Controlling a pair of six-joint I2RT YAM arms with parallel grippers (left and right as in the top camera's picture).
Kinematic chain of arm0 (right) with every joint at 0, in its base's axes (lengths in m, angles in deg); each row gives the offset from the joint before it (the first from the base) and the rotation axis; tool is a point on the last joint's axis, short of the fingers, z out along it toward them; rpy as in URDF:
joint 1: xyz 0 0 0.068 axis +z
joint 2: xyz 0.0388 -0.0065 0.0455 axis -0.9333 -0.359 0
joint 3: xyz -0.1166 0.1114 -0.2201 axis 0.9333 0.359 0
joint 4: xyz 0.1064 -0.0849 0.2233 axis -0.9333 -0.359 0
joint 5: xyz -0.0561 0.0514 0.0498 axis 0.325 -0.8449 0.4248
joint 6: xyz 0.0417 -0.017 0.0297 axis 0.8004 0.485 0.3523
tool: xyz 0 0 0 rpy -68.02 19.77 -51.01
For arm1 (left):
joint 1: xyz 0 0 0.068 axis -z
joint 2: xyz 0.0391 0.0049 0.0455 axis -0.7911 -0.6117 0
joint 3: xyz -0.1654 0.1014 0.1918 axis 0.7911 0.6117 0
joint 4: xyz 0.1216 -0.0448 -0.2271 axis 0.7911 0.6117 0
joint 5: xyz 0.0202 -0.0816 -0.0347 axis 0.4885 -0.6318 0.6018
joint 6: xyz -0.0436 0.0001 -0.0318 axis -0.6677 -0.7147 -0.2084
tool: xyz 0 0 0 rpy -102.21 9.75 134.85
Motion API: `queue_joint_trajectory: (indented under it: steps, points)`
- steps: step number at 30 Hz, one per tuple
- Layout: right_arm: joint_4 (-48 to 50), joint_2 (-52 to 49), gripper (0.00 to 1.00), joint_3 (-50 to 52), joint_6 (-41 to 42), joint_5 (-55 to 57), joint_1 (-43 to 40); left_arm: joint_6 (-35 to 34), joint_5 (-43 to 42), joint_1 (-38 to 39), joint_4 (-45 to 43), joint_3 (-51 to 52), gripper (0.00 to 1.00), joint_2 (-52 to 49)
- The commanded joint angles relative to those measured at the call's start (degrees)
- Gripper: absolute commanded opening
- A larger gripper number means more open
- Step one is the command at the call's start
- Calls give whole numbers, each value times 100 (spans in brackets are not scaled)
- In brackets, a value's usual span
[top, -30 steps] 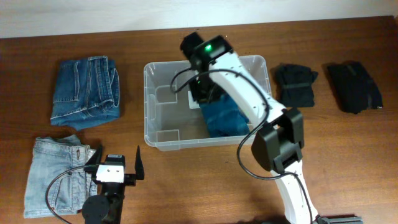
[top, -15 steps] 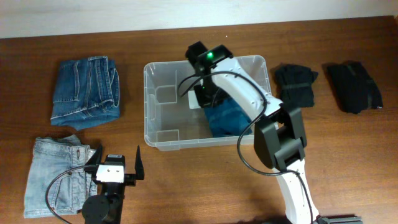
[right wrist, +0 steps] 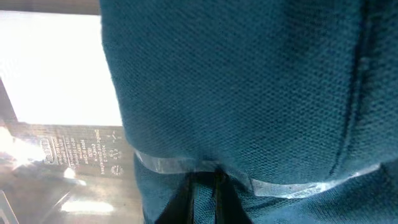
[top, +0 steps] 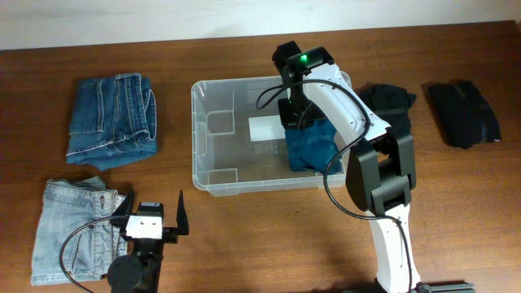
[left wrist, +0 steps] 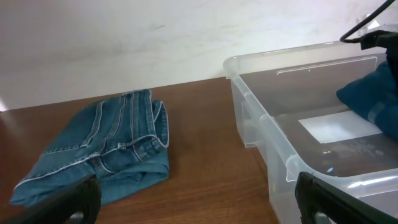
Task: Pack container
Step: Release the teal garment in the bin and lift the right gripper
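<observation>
Inside the container, toward its right end, lies one folded teal garment, and the right claw is down on it. Its fingers are drawn tight together, and they look nipped on a fold of the cloth. The container itself sits mid-bench, its white label showing through the bare floor left of the garment.

Packing looks barely begun: one piece is in and four wait outside. Left of the container is a folded pair of dark blue jeans, and below-left of it a paler pair. Two black garments lie to its right, one just beside the wall and one farther off.

The left claw stands wide and empty, below the container's left corner and next to the pale jeans.

Nothing lies between the waiting clothes and the container. The right arm stretches over the right end, though, so loading from that side would probably have to wait until it lifts clear.
</observation>
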Motion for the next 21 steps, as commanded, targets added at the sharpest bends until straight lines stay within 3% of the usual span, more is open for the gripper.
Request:
queue_joint_trajectory:
  steps: [1, 4, 7, 9, 10, 12, 13, 21]
  points:
    - [-186, 68, 12, -144, 17, -229, 9, 92, -59, -13, -15, 33, 99, 33]
    - [-612, 205, 18, -695, 13, -354, 9, 92, -61, -13, -15, 33, 99, 33]
    - [-1462, 289, 28, -2006, -166, -354, 9, 92, -61, -13, -15, 33, 99, 33]
    - [-2094, 326, 51, -3333, -503, -74, -74, 92, -61, -13, -15, 33, 99, 33]
    - [-2090, 437, 70, -3510, -708, 7, -131, 92, -61, -13, -15, 33, 99, 33]
    - [-2092, 590, 84, -3733, -710, 553, -321, 92, -61, -13, -15, 33, 99, 33]
    - [-2092, 693, 99, -3759, -717, 756, -566, 92, -59, -13, -15, 33, 99, 33]
    - [-2092, 734, 98, -3657, -717, 164, -2435, 92, -61, -13, -15, 33, 99, 33]
